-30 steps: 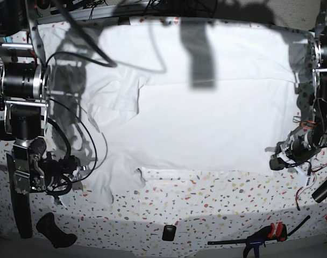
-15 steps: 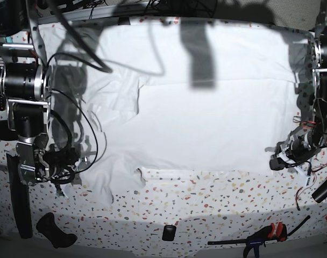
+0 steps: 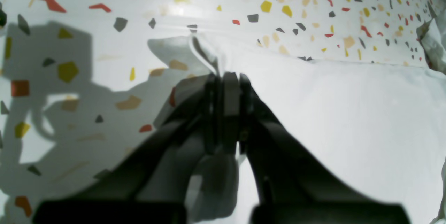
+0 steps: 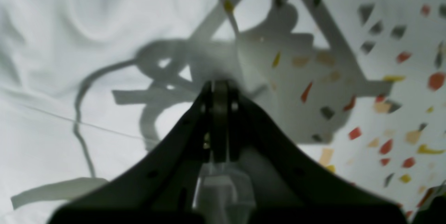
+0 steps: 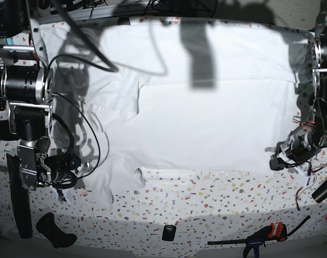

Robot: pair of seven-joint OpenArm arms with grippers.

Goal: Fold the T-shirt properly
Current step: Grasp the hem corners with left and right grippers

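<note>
The T-shirt point(image 5: 206, 118) is plain white, thin cloth, spread flat across the upper and middle part of the base frame. Its right half lies smooth; its left side is rumpled, with folds and a ragged lower-left flap. In the left wrist view a pinched-up corner point(image 3: 205, 51) rises near frame centre; in the right wrist view soft wrinkles point(image 4: 62, 25) fill the upper left.

Hard overhead light throws sharp arm and cable shadows across your plain white thin-cloth T-shirt point(image 5: 206, 118) and white colour-flecked tabletop point(image 5: 206, 207). Base view bows at edges; both wrist views blur the near dark tool.
</note>
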